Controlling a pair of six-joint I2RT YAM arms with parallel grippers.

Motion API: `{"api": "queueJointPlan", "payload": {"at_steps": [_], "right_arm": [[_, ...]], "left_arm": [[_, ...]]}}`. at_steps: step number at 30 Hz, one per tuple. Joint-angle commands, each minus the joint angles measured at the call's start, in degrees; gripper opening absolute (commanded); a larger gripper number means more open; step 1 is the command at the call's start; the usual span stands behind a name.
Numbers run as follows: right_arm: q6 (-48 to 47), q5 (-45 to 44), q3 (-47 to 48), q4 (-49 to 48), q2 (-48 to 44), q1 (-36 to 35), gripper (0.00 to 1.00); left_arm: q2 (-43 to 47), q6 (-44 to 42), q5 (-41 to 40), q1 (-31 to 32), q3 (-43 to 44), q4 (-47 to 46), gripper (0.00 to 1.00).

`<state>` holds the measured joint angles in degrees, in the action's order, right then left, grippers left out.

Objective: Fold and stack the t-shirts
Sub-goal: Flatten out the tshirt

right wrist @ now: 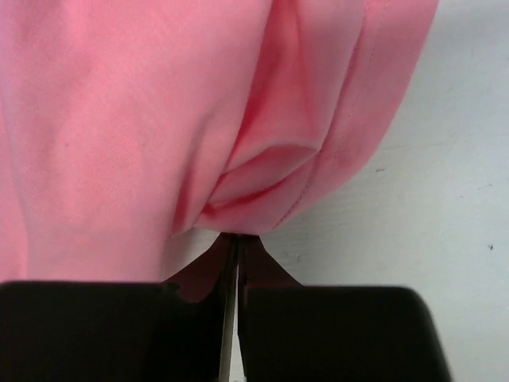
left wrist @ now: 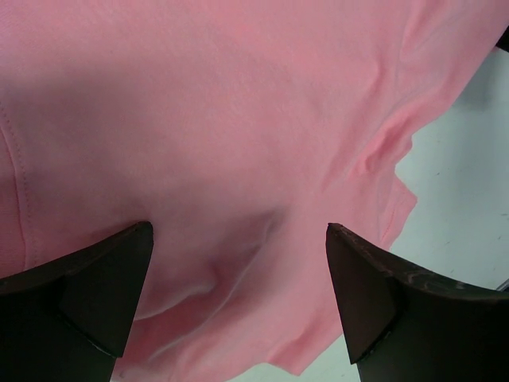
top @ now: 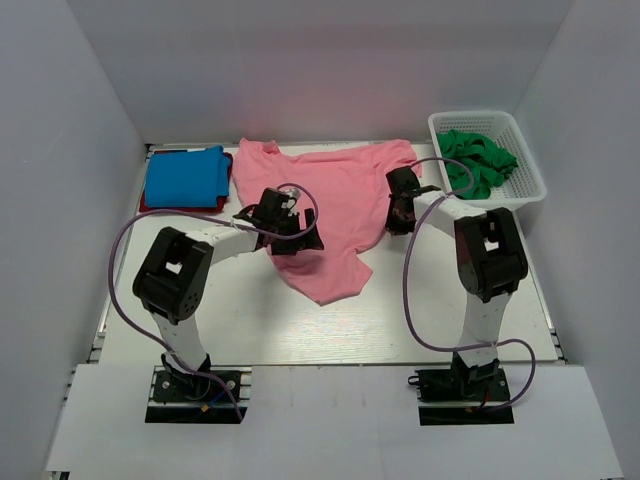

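1. While the salmon-pink soft cloth t-shirt [top: 340, 195] lay spread on the white bench [top: 300, 320], the right fingers [right wrist: 270, 274] were pinched closed on its edge fold.
2. The left fingers [left wrist: 95, 294] stood wide apart, pink cloth lying between them.

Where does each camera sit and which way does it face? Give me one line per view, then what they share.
Top external: above and behind the bases, looking down on the table; both arms show, the salmon pink t-shirt between them.
Left wrist: on the left arm, looking down at pink cloth; the left gripper shows open.
Right wrist: on the right arm, looking along the right gripper, shut on a fold of the shirt's edge.
Shared: all three show the pink shirt.
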<state>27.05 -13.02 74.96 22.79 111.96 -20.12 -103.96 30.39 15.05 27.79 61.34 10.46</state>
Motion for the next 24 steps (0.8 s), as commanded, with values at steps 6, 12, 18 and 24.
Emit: {"api": "queueJointPlan", "payload": {"at_steps": [6,12,18,24], "right_arm": [[0.55,-5.79,-2.71,7.27,-3.23,0.52,0.0],[-3.23,-6.07,-9.56,12.54,-16.5,1.57,0.0],[-1.3,-4.48,-12.37,20.79,-21.51,4.39,0.0],[-0.6,-1.4,-17.47,25.11,-26.61,5.79,0.0]], "left_arm": [[-0.98,3.09,-9.77,-1.6,-2.45,7.55,1.0],[1.83,5.29,-11.72,-4.14,-7.63,11.95,1.0],[5.16,5.91,-19.26,-5.99,-9.66,18.8,1.0],[11.23,5.91,-19.88,-7.22,-10.98,21.27,1.0]]}}
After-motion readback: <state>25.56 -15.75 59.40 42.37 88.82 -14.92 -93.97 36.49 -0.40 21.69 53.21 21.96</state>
